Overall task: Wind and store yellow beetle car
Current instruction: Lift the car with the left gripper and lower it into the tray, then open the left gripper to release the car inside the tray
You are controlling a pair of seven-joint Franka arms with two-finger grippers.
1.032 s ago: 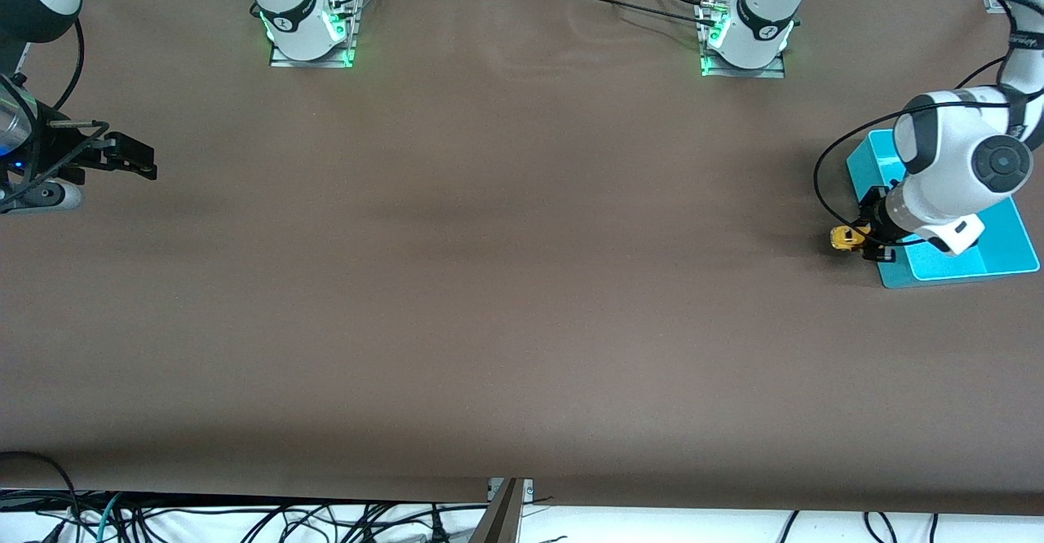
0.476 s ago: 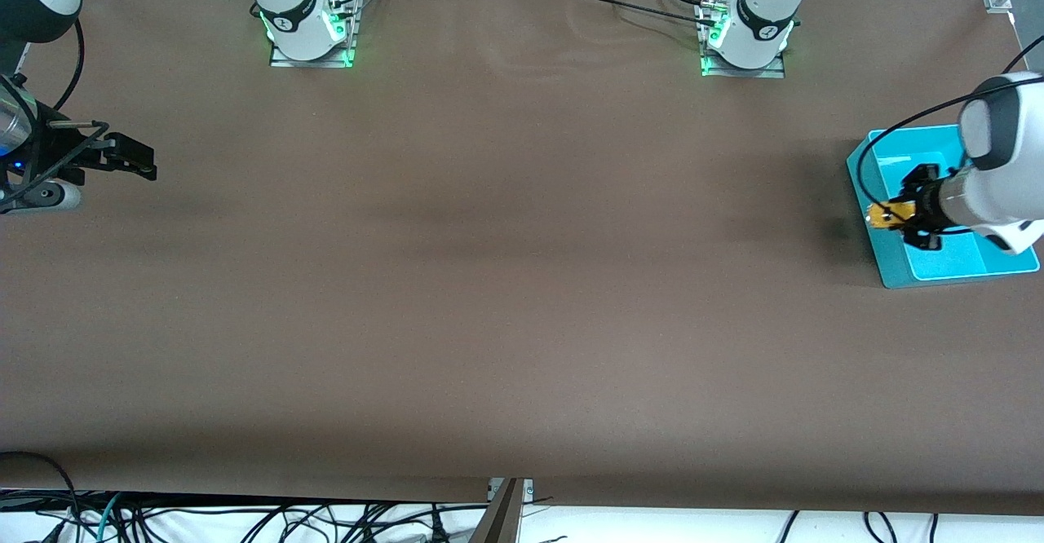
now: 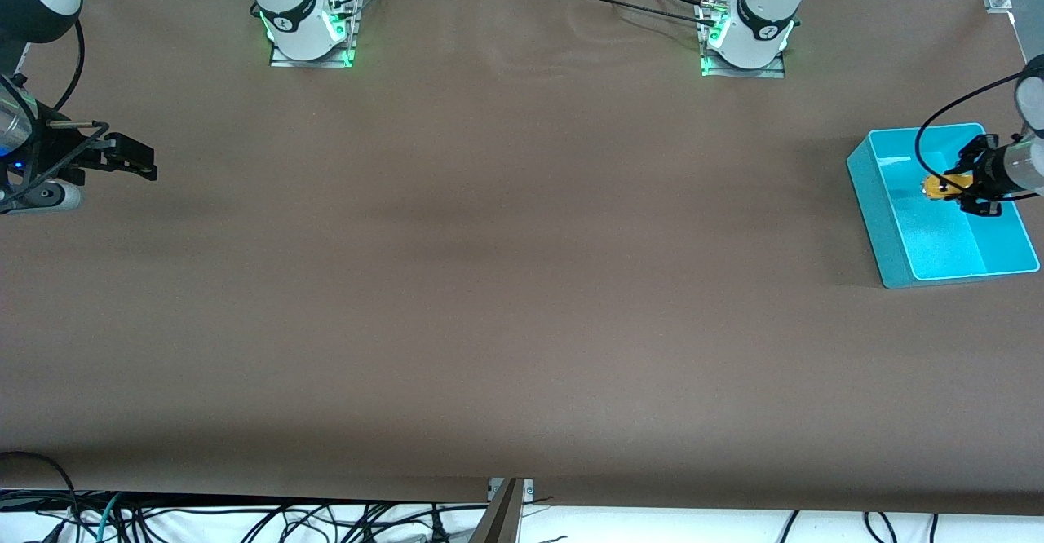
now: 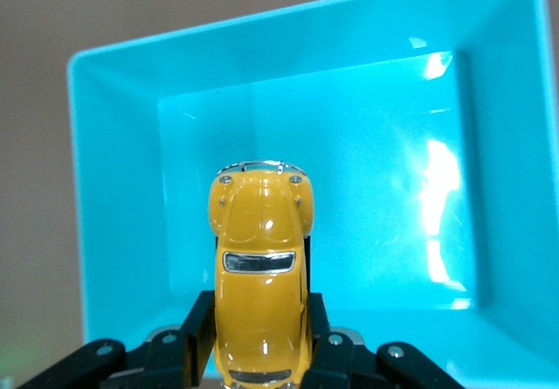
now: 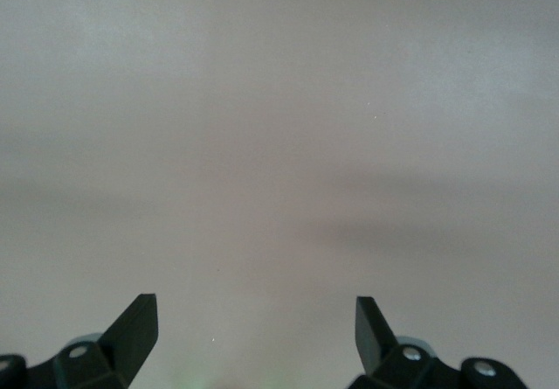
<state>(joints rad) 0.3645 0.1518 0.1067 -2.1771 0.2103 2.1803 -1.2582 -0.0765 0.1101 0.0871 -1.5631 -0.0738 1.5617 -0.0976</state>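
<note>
— Left end effector (image 3: 956, 189) first: what has it got?
— Its black fingers (image 4: 194, 336) are clamped on the flanks of the yellow beetle car (image 4: 260, 271), one on each side of the rear half. In the left wrist view the car's rounded nose sticks out past the fingertips, glossy yellow paint catching highlights, with a dark window framed in chrome and a thin chrome bumper at the tip.
— And where is the car?
— Up in the air over the turquoise bin (image 3: 877, 209), held above the bin's inner floor. In the front view the car (image 3: 935, 187) is a small yellow-orange blob at the fingertips.
— Describe the bin.
— Rectangular, smooth plastic, with sloping walls and a flat, shiny floor that throws back bright glare patches. It sits on the desk (image 3: 506, 282) at the left arm's end, and I see nothing lying in it (image 4: 113, 188).
— The desk surface?
— Matte brown covering, soft-looking, with faint ripples near the arm bases.
— And the right end effector (image 3: 148, 165)?
— It waits high above the desk at the right arm's end. Its two dark, wedge-tipped fingers (image 5: 140, 323) stand spread wide with only bare brown surface between them; it grips nothing.
</note>
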